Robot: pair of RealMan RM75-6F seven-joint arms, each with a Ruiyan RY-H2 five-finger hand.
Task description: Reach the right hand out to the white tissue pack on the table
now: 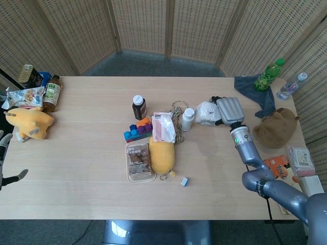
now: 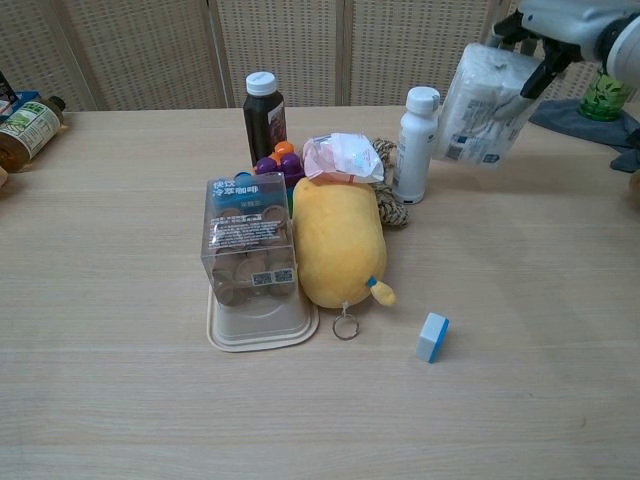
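Note:
My right hand (image 1: 229, 109) grips the white tissue pack (image 1: 207, 113) and holds it tilted in the air, clear of the table; in the chest view the tissue pack (image 2: 482, 105) hangs at the upper right under the right hand (image 2: 550, 25). The pack sits just right of a white bottle (image 2: 414, 143). My left hand (image 1: 4, 153) shows only as a few fingertips at the left frame edge, off the table, and its state is unclear.
A yellow plush (image 2: 338, 243), a snack box on a tray (image 2: 248, 250), a pink packet (image 2: 343, 157), a dark bottle (image 2: 264, 117) and coloured blocks cluster mid-table. A small blue block (image 2: 432, 336) lies nearer. A brown plush (image 1: 275, 127), blue cloth (image 1: 253, 87) and green bottle (image 1: 269, 74) lie right.

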